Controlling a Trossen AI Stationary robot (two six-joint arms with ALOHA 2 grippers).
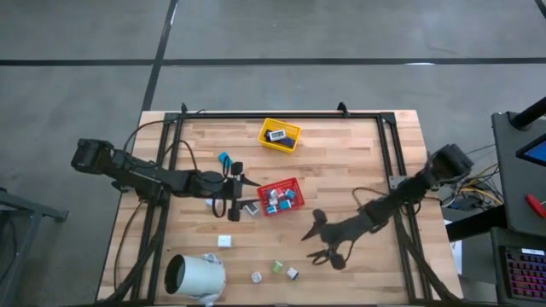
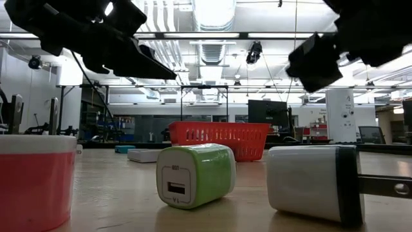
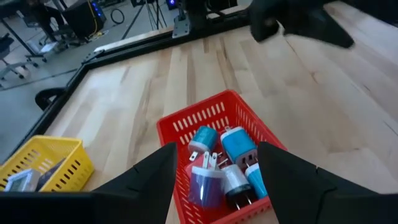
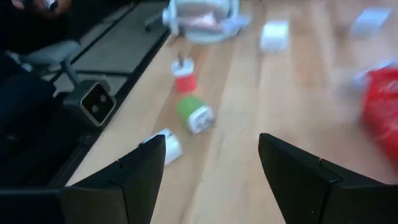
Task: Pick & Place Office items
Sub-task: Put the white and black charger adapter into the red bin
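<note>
- The left gripper [image 1: 241, 181] hangs just beside the red tray [image 1: 294, 183]. Its jaws stand apart and hold nothing, probably to release or reach over the tray.
- Several office items, blue and white plug adapters [image 3: 236, 146], already lie in this tray.
- The right gripper [image 1: 320, 241] is wide open and empty, above three loose pieces; the white charger [image 1: 277, 267] is nearest.
- The yellow tray [image 1: 266, 141] holds more items.
- I can read no brand or writing.
</note>
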